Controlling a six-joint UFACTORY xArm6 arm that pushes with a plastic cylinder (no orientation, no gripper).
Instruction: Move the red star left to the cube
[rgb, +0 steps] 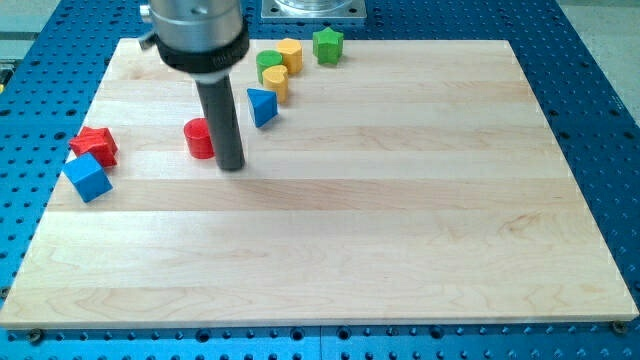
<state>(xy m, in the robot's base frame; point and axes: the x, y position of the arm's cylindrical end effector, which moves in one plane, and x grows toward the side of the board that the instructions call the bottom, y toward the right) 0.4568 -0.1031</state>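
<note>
The red star lies near the board's left edge, touching the upper side of the blue cube. My tip rests on the board well to the right of both, just right of a red cylinder that the rod partly hides.
A blue triangular block sits up and right of my tip. Further up are a green cylinder, two yellow blocks and a green star. The wooden board lies on a blue perforated table.
</note>
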